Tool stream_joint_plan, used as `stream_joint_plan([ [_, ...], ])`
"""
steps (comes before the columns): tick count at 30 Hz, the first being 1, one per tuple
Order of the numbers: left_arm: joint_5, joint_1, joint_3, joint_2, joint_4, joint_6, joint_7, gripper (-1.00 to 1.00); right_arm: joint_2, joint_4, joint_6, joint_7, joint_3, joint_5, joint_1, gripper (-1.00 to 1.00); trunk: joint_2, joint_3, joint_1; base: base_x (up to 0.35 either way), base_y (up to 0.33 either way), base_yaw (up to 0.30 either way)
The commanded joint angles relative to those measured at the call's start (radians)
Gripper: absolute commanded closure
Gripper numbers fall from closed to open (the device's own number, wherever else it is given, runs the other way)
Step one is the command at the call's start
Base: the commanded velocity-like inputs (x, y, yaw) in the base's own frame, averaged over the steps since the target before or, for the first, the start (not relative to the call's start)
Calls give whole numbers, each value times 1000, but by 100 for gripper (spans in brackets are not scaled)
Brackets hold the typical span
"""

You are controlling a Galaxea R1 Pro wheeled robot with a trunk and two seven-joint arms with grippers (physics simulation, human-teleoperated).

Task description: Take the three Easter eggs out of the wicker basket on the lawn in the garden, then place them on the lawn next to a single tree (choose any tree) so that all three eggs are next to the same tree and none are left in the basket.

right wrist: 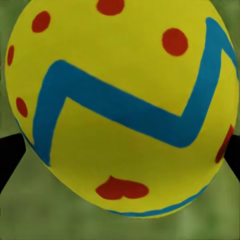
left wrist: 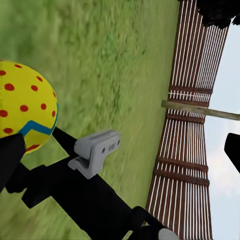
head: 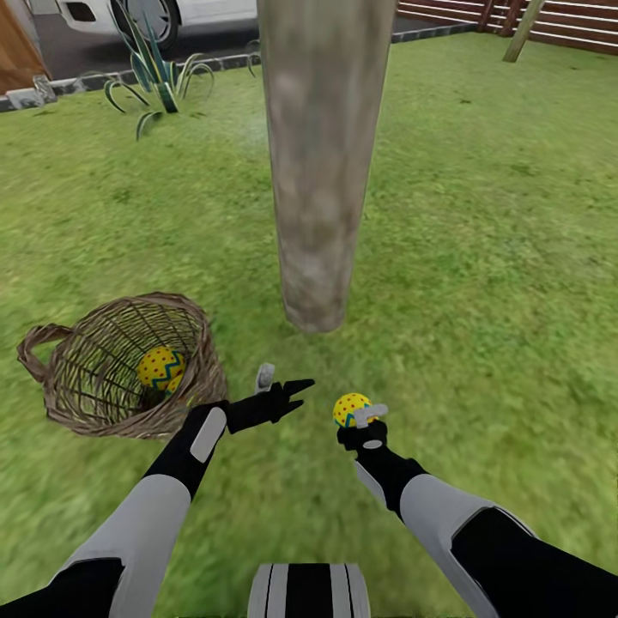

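Lawn (head: 481, 257) underfoot: right gripper (head: 360, 418) clamps an egg (head: 350, 408); left gripper (head: 279, 386) (arm outstretched) gapes empty.

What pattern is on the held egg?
Yellow egg, blue zigzag band, red dots; clearest in the right wrist view.

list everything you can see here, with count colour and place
Easter egg in gripper: one, yellow with blue zigzag and red dots, held near the trunk's foot
eggs in basket: at least one, possibly a second behind it, same pattern
wicker basket: one, brown, upright on the lawn beside the left arm
tree trunk: one, grey-brown, upright ahead
lawn: green, all around
spiky plant: one, dark green, by the kerb
car: one, white, on the driveway
fence: brown slats, far side
left gripper: open, empty
right gripper: shut on the egg
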Motion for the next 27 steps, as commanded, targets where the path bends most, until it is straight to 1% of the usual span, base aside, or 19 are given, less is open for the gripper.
stream_joint_plan([
  [1,-1,-1,4,-1,0,6,-3,-100,0,-1,-7,-4,9,-9,0,100,-1,-5,0,0,0,0],
  [4,-1,-1,5,-1,0,6,-3,-100,0,-4,-18,-5,9,-8,0,100,-1,-16,2,0,0,0],
  [5,-1,-1,5,0,0,6,-3,-100,0,-4,-40,-5,9,-7,0,100,-1,-20,2,0,0,0],
  [6,-1,-1,5,0,0,6,-3,-100,0,-5,-61,-6,10,-7,1,100,-1,-20,2,0,0,0],
  [13,-1,-1,6,0,2,6,-3,-100,0,-9,-68,-7,10,-7,1,100,-1,-20,2,0,0,0],
  [14,-1,-1,6,0,2,6,-3,-100,0,-9,-69,-9,10,-7,1,-100,-1,-20,2,0,0,0],
  [22,0,-1,6,0,2,6,-3,-100,-1,-10,-69,-11,8,-8,1,-100,-1,-20,2,0,0,0],
  [27,-1,-1,5,-1,0,7,-3,-100,-1,-12,-69,-11,7,-8,1,-100,0,-1,0,0,0,0],
])
